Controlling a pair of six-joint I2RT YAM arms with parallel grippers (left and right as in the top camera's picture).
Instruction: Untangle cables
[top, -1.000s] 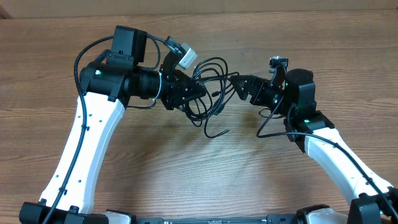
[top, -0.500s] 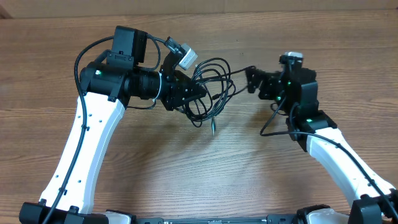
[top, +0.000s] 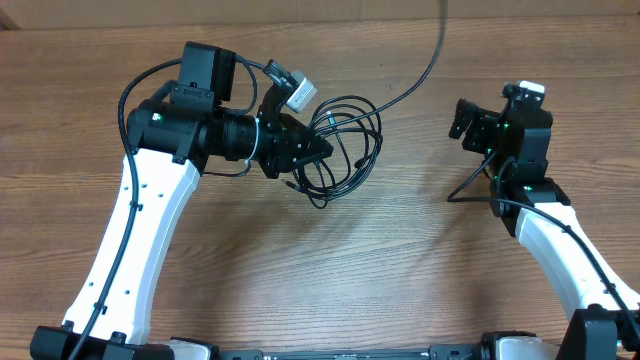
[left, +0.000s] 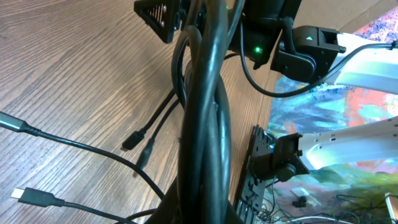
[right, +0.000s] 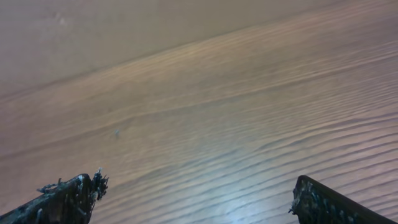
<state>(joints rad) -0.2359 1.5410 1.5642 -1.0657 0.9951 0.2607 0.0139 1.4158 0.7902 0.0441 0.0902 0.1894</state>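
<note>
A: Starting nearest, along the bottom of the overhead frame: seeing only the bare brown wooden table (top: 300, 280) between the two white arms.

B: Moving up to centre-left: finding the left gripper (top: 312, 150) clamping shut on the tangle of thin black cables (top: 350, 140) and holding it at the frame's middle. Confirming in the wrist view: looking straight along the twisted bundle (left: 205, 112), with small plug ends (left: 132, 142) hanging at lower left.

A: Further right, at about the same height: spotting the right gripper (top: 465, 120) standing wide open and gripping nothing, well apart from the bundle. Seeing only wood between its tips (right: 196, 193).

B: Farthest: following a single black strand (top: 425, 70) arcing from the bundle off the top edge.

A: Worrying about that strand. Probably still threading through the loops, so tugging it risks cinching a knot. Also pinching many strands in one closed grip, likely locking them together.

B: Comparing with a second ago: having then the right gripper up against the bundle at centre and a loose end dangling below. Now finding it drawn back to the right, jaws opened, the loose end gone and the long strand flung upward.
</note>
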